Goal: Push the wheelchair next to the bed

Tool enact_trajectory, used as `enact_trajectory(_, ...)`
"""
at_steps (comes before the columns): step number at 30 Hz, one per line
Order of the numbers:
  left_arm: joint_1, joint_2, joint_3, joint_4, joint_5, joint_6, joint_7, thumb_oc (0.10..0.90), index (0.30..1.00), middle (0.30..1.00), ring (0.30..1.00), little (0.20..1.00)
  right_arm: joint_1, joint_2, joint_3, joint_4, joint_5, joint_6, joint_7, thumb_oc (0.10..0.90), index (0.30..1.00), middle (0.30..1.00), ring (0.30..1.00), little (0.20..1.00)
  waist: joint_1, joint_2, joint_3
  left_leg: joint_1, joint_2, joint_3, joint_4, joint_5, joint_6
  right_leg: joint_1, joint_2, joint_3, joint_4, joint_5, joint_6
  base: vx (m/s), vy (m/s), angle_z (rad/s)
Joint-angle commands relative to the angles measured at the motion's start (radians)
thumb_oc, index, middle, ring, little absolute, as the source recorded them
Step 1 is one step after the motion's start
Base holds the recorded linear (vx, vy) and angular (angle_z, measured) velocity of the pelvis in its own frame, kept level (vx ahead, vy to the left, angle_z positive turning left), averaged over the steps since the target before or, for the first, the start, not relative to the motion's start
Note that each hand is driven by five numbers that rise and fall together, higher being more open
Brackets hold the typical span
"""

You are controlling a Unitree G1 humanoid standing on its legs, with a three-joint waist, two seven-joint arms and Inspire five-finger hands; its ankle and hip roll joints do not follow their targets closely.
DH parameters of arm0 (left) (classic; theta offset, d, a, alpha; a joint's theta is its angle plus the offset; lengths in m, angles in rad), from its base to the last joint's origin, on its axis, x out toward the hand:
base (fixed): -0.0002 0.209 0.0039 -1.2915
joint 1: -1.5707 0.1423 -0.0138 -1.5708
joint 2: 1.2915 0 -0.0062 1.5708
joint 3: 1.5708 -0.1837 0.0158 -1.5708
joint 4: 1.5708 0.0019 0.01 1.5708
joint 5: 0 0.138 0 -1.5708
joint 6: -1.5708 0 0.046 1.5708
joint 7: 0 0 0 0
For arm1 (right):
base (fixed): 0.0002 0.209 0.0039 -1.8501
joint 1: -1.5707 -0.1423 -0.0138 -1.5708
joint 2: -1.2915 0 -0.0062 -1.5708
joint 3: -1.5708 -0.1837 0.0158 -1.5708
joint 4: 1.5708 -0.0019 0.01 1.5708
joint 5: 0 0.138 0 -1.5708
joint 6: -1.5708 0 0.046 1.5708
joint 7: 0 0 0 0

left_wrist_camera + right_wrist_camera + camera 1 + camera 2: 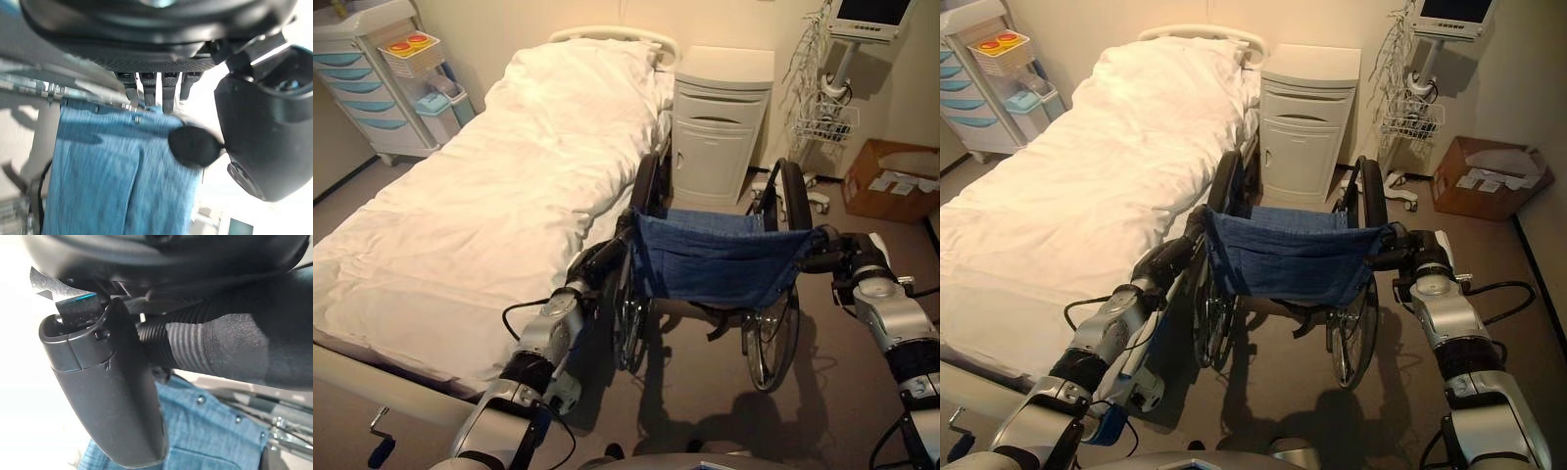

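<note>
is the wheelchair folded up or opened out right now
Opened out. The wheelchair stands upright beside the bed, its two big wheels set apart and its blue back cloth stretched flat between the push handles.

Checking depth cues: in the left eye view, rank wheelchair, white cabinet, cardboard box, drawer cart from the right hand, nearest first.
1. wheelchair: right hand grips its handle.
2. cardboard box: floor, far right.
3. white cabinet: beside the bed head.
4. drawer cart: far left corner.
</note>
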Motion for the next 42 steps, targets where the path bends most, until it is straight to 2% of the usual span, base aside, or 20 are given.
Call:
enact_trajectory(1, -0.068, 0.123, 0.051, -0.057, 0.047, -0.124, 0.045, 0.800, 0.900, 0.900, 0.900, 0.900, -0.119, 0.011, 0.009, 0.015, -0.149, -0.066, 0.007, 0.800, 0.900, 0.900, 0.900, 0.900, 0.089, -0.045, -0.053, 0.030, -0.098, 0.061, 0.037, -0.115, 0.031, -0.080, -0.014, 0.053, 0.048, 0.037, 0.041, -0.06, 0.027, 0.02)
enact_trajectory(5, -0.044, 0.121, 0.069, -0.074, 0.030, -0.136, 0.066, 0.800, 0.900, 0.900, 0.900, 0.900, -0.106, -0.027, -0.025, 0.004, -0.088, -0.064, -0.020, 0.800, 0.900, 0.900, 0.900, 0.900, 0.086, -0.049, -0.048, 0.026, -0.100, 0.064, 0.038, -0.118, 0.036, -0.087, -0.016, 0.064, 0.050, 0.041, 0.045, -0.04, 0.021, 0.03)
enact_trajectory(8, -0.014, 0.111, 0.090, -0.080, 0.017, -0.169, 0.077, 0.800, 0.900, 0.900, 0.900, 0.900, -0.064, -0.028, -0.091, 0.001, 0.059, -0.083, -0.058, 0.800, 0.900, 0.900, 0.900, 0.900, 0.083, -0.052, -0.046, 0.029, -0.101, 0.068, 0.034, -0.120, 0.039, -0.090, -0.019, 0.071, 0.049, 0.045, 0.049, -0.02, 0.013, 0.00)
enact_trajectory(9, -0.011, 0.107, 0.095, -0.082, 0.011, -0.176, 0.084, 0.800, 0.900, 0.900, 0.900, 0.900, -0.058, -0.024, -0.105, 0.003, 0.073, -0.082, -0.058, 0.800, 0.900, 0.900, 0.900, 0.900, 0.082, -0.052, -0.046, 0.029, -0.101, 0.069, 0.033, -0.121, 0.039, -0.091, -0.019, 0.072, 0.048, 0.046, 0.050, 0.00, 0.000, 0.00)
enact_trajectory(11, -0.008, 0.097, 0.105, -0.078, -0.002, -0.190, 0.091, 0.800, 0.900, 0.900, 0.900, 0.900, -0.043, -0.013, -0.137, 0.020, 0.142, -0.102, -0.074, 0.800, 0.900, 0.900, 0.900, 0.900, 0.080, -0.054, -0.046, 0.030, -0.101, 0.074, 0.031, -0.123, 0.039, -0.093, -0.020, 0.071, 0.048, 0.047, 0.052, 0.00, 0.000, 0.00)
enact_trajectory(13, 0.001, 0.071, 0.116, -0.078, -0.021, -0.212, 0.102, 0.800, 0.900, 0.900, 0.900, 0.900, -0.015, 0.021, -0.198, 0.043, 0.293, -0.142, -0.107, 0.800, 0.900, 0.900, 0.900, 0.900, 0.078, -0.056, -0.047, 0.033, -0.102, 0.080, 0.029, -0.126, 0.041, -0.096, -0.021, 0.073, 0.049, 0.048, 0.055, 0.00, 0.000, 0.00)
enact_trajectory(15, 0.006, 0.052, 0.113, -0.074, -0.023, -0.224, 0.106, 0.800, 0.900, 0.900, 0.900, 0.900, -0.002, 0.044, -0.226, 0.055, 0.333, -0.175, -0.140, 0.800, 0.900, 0.900, 0.900, 0.900, 0.077, -0.058, -0.047, 0.031, -0.102, 0.085, 0.034, -0.129, 0.043, -0.099, -0.023, 0.076, 0.053, 0.049, 0.057, -0.02, 0.002, -0.01)
enact_trajectory(19, 0.011, 0.037, 0.102, -0.078, -0.025, -0.226, 0.110, 0.800, 0.900, 0.900, 0.900, 0.900, 0.002, 0.056, -0.239, 0.057, 0.357, -0.192, -0.192, 0.800, 0.900, 0.900, 0.900, 0.900, 0.077, -0.060, -0.048, 0.032, -0.103, 0.088, 0.033, -0.130, 0.046, -0.102, -0.021, 0.080, 0.051, 0.053, 0.057, 0.00, 0.000, 0.00)
enact_trajectory(24, 0.019, 0.023, 0.082, -0.080, -0.018, -0.229, 0.108, 0.800, 0.900, 0.900, 0.900, 0.900, 0.007, 0.080, -0.253, 0.050, 0.369, -0.268, -0.280, 0.800, 0.900, 0.900, 0.900, 0.900, 0.076, -0.058, -0.050, 0.029, -0.105, 0.093, 0.037, -0.132, 0.051, -0.108, -0.021, 0.089, 0.048, 0.061, 0.058, -0.01, 0.005, -0.03)
enact_trajectory(30, 0.025, 0.022, 0.068, -0.080, -0.024, -0.237, 0.100, 0.800, 0.900, 0.900, 0.900, 0.900, 0.025, 0.096, -0.272, 0.037, 0.363, -0.310, -0.375, 0.800, 0.900, 0.900, 0.900, 0.900, 0.073, -0.053, -0.051, 0.026, -0.107, 0.095, 0.035, -0.132, 0.055, -0.116, -0.022, 0.097, 0.049, 0.065, 0.062, -0.01, 0.008, -0.04)
enact_trajectory(35, 0.038, 0.020, 0.059, -0.084, -0.025, -0.237, 0.103, 0.800, 0.900, 0.900, 0.900, 0.900, 0.056, 0.134, -0.320, 0.053, 0.495, -0.378, -0.472, 0.800, 0.900, 0.900, 0.900, 0.900, 0.071, -0.049, -0.047, 0.027, -0.107, 0.101, 0.035, -0.134, 0.059, -0.123, -0.026, 0.097, 0.051, 0.070, 0.065, 0.00, 0.006, 0.02)
enact_trajectory(39, 0.044, 0.018, 0.049, -0.073, -0.029, -0.242, 0.100, 0.800, 0.900, 0.900, 0.900, 0.900, 0.065, 0.157, -0.349, 0.072, 0.452, -0.436, -0.588, 0.800, 0.900, 0.900, 0.900, 0.900, 0.074, -0.045, -0.044, 0.025, -0.108, 0.102, 0.038, -0.136, 0.062, -0.125, -0.028, 0.096, 0.053, 0.071, 0.067, 0.00, 0.000, 0.00)
enact_trajectory(42, 0.047, 0.016, 0.040, -0.072, -0.033, -0.246, 0.106, 0.800, 0.900, 0.900, 0.900, 0.900, 0.066, 0.153, -0.356, 0.071, 0.342, -0.466, -0.637, 0.800, 0.900, 0.900, 0.900, 0.900, 0.073, -0.043, -0.042, 0.023, -0.108, 0.102, 0.041, -0.139, 0.064, -0.128, -0.027, 0.101, 0.055, 0.071, 0.068, 0.00, 0.003, 0.01)
